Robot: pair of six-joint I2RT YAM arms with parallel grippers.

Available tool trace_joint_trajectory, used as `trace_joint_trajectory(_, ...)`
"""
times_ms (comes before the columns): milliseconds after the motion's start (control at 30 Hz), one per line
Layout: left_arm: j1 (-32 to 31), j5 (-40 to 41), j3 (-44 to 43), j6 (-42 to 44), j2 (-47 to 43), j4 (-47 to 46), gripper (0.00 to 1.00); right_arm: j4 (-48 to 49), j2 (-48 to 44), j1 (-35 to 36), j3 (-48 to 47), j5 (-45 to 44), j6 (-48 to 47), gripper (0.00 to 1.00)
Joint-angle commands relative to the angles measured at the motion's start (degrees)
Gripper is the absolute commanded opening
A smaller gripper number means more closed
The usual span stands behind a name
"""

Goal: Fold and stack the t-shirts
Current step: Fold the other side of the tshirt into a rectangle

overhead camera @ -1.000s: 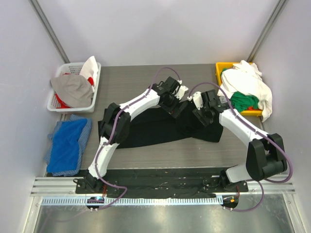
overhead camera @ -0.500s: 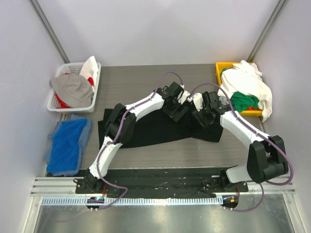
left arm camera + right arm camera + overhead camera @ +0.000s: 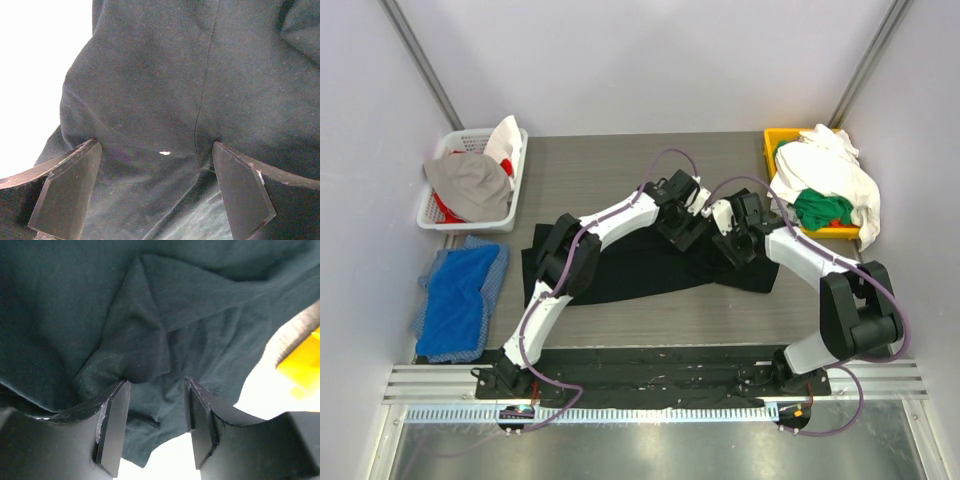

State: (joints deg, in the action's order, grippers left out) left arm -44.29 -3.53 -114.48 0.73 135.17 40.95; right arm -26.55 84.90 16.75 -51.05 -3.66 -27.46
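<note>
The black t-shirt [image 3: 640,270] lies unfolded, not stacked yet. My left gripper [image 3: 155,170] gapes empty over it; my right gripper [image 3: 156,400] straddles a fold, half-open.

1. Found no legible text, label, brand, number or sign in any view.
2. Seen only plain, unprinted cloth on the black t-shirt [image 3: 165,90], filling the centre of both wrist views.
3. Made out no lettering on the yellow bin [image 3: 775,150] at upper right or the white basket [image 3: 465,222] at upper left of the top view; both too small to tell.
</note>
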Motion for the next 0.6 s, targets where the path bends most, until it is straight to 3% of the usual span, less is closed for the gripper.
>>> trace_joint_trajectory(0, -0.27, 0.81, 0.57, 1.38, -0.88, -0.78, 1.00, 3.78, 0.44, -0.23, 1.12, 1.02, -1.63, 0.53)
trace_joint_trajectory(167, -0.27, 1.16, 1.18, 1.64, -1.14, -0.87, 0.99, 3.96, 1.05, -0.14, 0.69, 2.25, -2.33, 0.49)
trace_joint_trajectory(367, -0.35, 1.60, 1.89, 2.08, -1.84, -0.96, 1.00, 4.13, 2.72, -0.23, -0.02, 2.96, -2.86, 0.31)
trace_joint_trajectory(567, -0.35, 1.77, 2.15, 2.34, -2.02, -0.96, 1.00, 2.47, 2.03, -0.14, 0.42, 2.96, -3.03, 0.02)
